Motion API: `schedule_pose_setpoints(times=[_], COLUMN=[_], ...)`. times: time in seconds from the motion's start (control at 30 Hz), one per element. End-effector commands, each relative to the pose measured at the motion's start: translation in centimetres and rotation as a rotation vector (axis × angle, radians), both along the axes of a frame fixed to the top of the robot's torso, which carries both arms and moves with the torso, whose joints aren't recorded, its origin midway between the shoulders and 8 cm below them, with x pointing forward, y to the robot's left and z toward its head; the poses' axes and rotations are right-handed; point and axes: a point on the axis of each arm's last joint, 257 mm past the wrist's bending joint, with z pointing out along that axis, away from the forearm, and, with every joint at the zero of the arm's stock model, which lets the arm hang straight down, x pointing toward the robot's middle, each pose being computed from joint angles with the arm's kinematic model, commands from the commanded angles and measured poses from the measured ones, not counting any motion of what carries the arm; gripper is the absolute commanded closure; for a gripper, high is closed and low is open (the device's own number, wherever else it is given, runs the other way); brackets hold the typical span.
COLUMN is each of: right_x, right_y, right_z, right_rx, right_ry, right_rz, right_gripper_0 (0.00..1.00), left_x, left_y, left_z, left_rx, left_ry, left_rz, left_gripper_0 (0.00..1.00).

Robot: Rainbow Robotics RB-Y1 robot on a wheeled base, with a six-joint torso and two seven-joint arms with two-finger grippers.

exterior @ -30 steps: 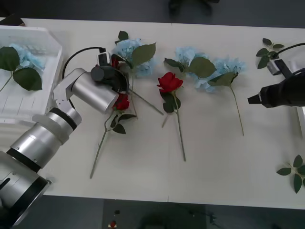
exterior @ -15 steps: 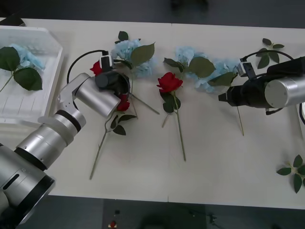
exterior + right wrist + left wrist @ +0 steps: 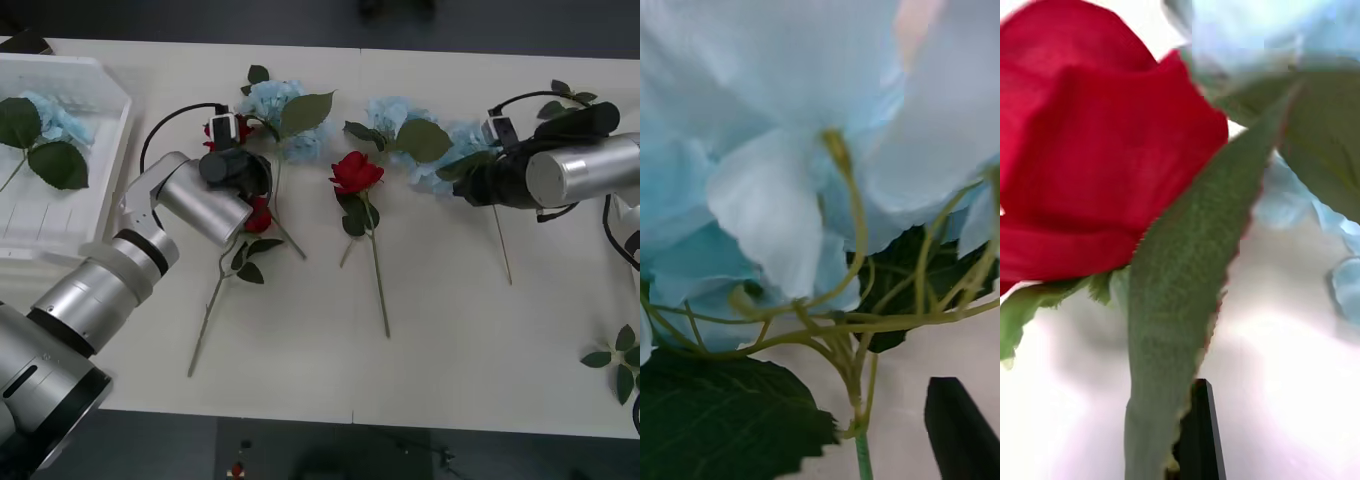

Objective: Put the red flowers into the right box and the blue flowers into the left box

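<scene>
My left gripper (image 3: 243, 150) is at the back left of the table, shut on a red flower (image 3: 238, 128) whose stem trails toward the table's middle. In the left wrist view its bloom (image 3: 1097, 165) and a leaf sit close above one black finger (image 3: 1199, 431). A second red flower (image 3: 258, 215) lies under that arm and a third (image 3: 356, 172) lies mid-table. My right gripper (image 3: 466, 186) is open, low over the rightmost blue flower (image 3: 482, 140). That flower's stem (image 3: 862, 450) passes beside one finger (image 3: 962, 427). Two more blue flowers (image 3: 272, 100) (image 3: 394, 114) lie along the back. The left box (image 3: 95, 85) holds one blue flower (image 3: 48, 114). The right box is barely in view.
Bloomless leaf sprigs lie at the back right (image 3: 558, 100) and front right (image 3: 620, 362). The front half of the white table (image 3: 450, 370) is bare apart from rose stems.
My right arm has swung left from the table's right edge to the rightmost blue flower. The stem of the rose in my left gripper has slid left across the table.
</scene>
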Motion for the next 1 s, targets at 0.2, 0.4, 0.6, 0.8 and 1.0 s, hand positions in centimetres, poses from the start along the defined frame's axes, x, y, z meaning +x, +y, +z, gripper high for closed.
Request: schedule_pose_setpoints(times=[0.2,0.4,0.6,0.8,1.0], right_x=[1.0,0.9,1.0,1.1,0.8], right_y=[-0.5,-0.6,-0.4,-0.5,-0.6], right_z=[1.7,1.6,1.8,3.0,6.4], right_rx=[0.004,0.002,0.01,0.103,0.254], right_ry=[-0.028,-0.027,-0.028,-0.02,0.006], right_rz=[-0.04,-0.04,-0.039,-0.076,-0.108], right_gripper_0=[1.0,1.0,1.0,1.0,1.0], left_x=[-1.0,-3.0,-4.4,-5.7,-6.3], left_y=[3.8,5.5,5.5,6.8,8.9], left_z=[6.8,10.4,13.5,14.2,12.2], left_rx=[0.059,-0.031,-0.139,-0.131,-0.019], left_ry=[-0.045,-0.089,-0.13,-0.12,-0.108], left_rz=[0.021,0.021,-0.001,-0.005,-0.011], left_gripper_0=[1.0,1.0,1.0,1.0,0.94])
